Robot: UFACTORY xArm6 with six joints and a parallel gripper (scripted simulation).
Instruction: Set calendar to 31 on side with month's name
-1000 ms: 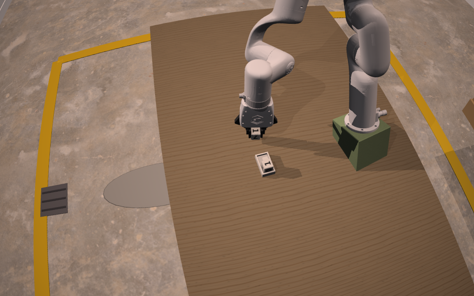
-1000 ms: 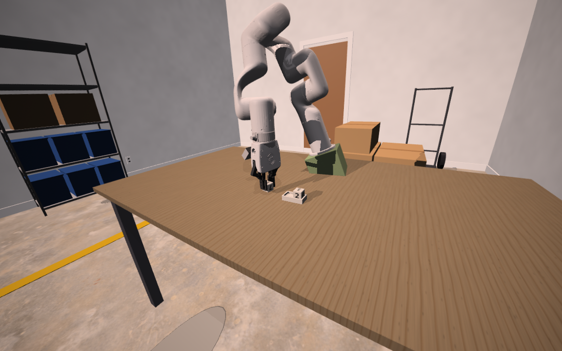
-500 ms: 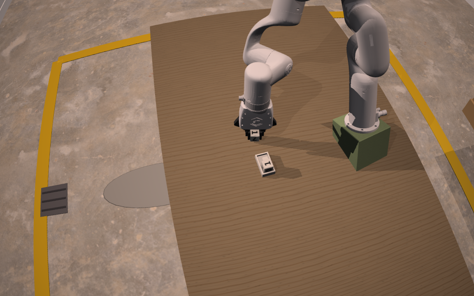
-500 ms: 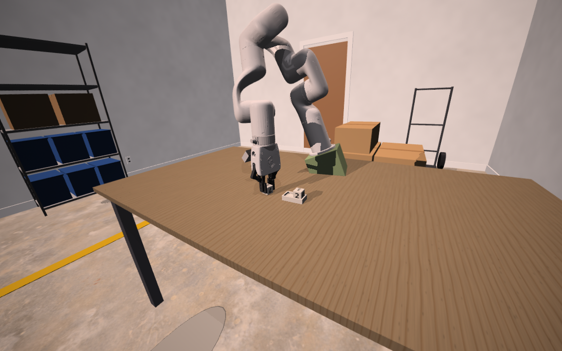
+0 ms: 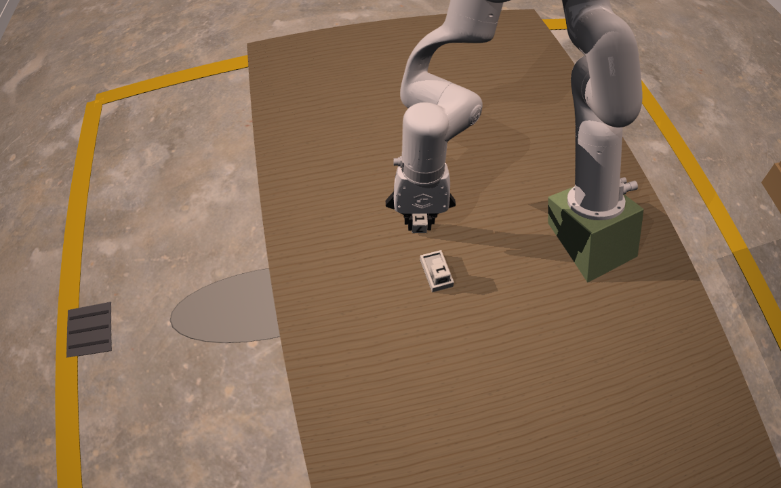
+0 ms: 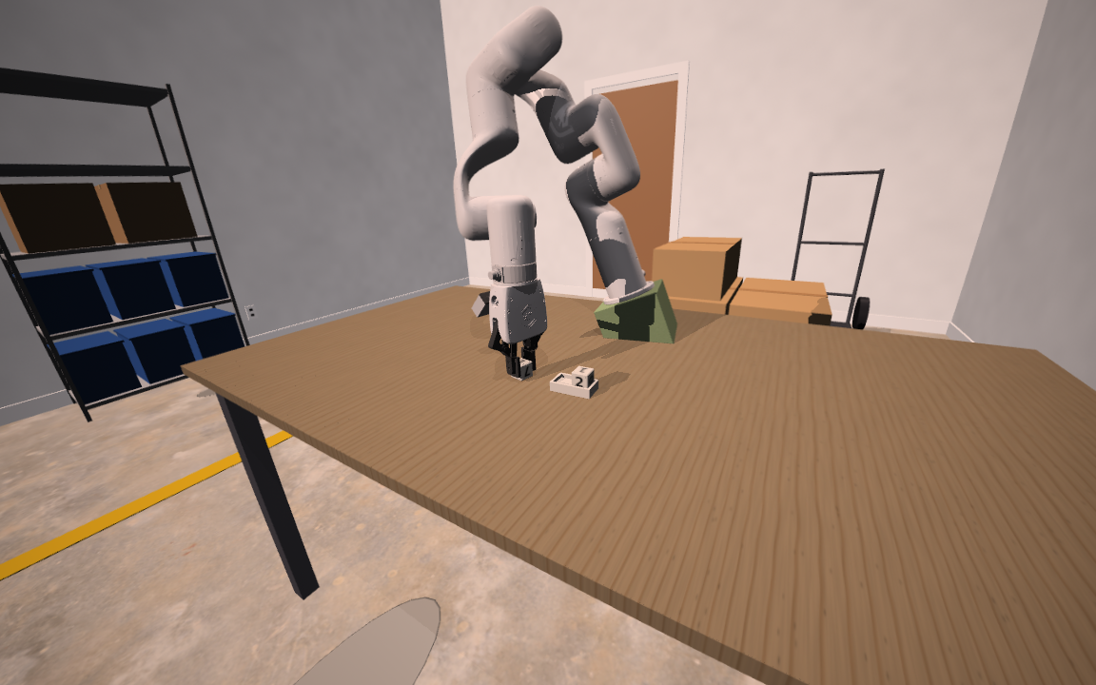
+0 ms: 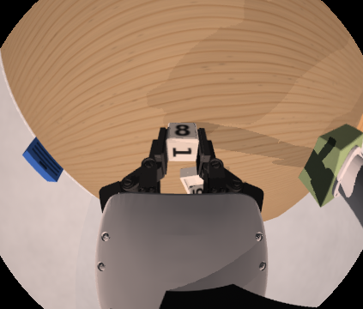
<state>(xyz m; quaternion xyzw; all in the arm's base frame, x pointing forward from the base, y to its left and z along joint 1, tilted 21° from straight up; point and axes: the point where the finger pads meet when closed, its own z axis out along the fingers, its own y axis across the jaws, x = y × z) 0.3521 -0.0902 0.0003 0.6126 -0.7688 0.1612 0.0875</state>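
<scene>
A white robot arm reaches down over a wooden table (image 5: pixel 502 376). Its gripper (image 5: pixel 419 223) is partly closed, clamping a small white cube (image 7: pixel 181 144) between its black fingers, low over the table. The cube shows a 1 and an 8. Just beside it, a small white tray (image 5: pixel 429 259) lies flat, holding a second cube (image 6: pixel 582 376) with a 1 on top and a 2 on its side. The arm's green base (image 5: pixel 609 242) stands nearby.
</scene>
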